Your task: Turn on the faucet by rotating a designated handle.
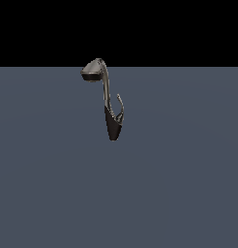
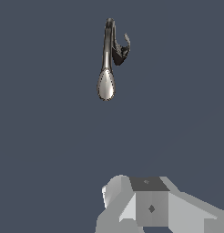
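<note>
With the gripper (image 2: pixel 132 214) well short of the faucet (image 2: pixel 107 59) and its jaw state impossible to tell, it needed to approach the small handle (image 2: pixel 126 43) beside the base, avoiding the neck.

Bare floor (image 1: pixel 179 193) surrounds the faucet (image 1: pixel 107 92); only its neck flanks the handle (image 1: pixel 121 104).

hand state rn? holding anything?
Hand: only part of it shows in the wrist view, fingertips out of frame; open or closed cannot be told. Well short of the faucet, not holding it.
</note>
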Controlling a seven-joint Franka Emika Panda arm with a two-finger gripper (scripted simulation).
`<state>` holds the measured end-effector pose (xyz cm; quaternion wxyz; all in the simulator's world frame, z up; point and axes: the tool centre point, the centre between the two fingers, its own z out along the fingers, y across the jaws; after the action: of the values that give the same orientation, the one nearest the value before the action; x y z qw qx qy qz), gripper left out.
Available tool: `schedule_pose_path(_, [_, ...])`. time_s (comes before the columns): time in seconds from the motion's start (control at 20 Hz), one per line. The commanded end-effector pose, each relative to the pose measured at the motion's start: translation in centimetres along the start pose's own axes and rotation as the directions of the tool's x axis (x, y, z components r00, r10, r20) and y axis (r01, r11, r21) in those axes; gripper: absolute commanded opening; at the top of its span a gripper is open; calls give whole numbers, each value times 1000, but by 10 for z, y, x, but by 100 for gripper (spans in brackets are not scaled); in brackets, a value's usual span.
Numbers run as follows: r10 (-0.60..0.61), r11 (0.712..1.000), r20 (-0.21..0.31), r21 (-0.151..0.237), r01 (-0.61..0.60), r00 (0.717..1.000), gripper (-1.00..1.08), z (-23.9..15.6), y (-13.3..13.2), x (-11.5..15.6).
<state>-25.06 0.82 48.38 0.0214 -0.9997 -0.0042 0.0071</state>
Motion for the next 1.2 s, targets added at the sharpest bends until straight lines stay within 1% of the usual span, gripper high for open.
schedule_pose_path(0.0, [0, 1000, 0, 0, 0, 1000, -100, 0, 0, 0])
schedule_pose_path(0.15, [0, 1000, -8, -2, 0, 1000, -100, -2, 3, 1])
schedule_pose_path(0.4, [-3, 1000, -38, -14, 2, 999, -100, -12, 15, 5])
schedule_pose_path(0.65, [-1, 1000, -38, -13, 1, 999, -100, -12, 15, 5])
schedule_pose_path(0.9, [27, 1000, -30, 8, -27, 999, -100, -9, 12, 14])
schedule_pose_path(1.15, [85, 995, -11, 48, -84, 996, -100, -4, 8, 32])
